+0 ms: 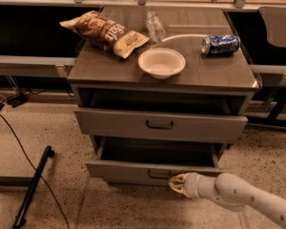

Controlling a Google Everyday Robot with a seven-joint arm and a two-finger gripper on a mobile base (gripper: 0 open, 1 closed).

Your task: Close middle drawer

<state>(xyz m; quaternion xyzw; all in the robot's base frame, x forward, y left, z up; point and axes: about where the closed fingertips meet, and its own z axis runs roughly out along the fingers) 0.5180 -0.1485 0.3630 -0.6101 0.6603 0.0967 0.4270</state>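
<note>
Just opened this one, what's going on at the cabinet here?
The robot's arm reaches in from the lower right, and its gripper is right at the front of the middle drawer, just below and to the right of the handle. That drawer stands pulled out with its inside showing, so it is not yet closed. The top drawer is partly out too. On the cabinet top are a chip bag, a clear bottle, a white bowl and a blue can on its side.
</note>
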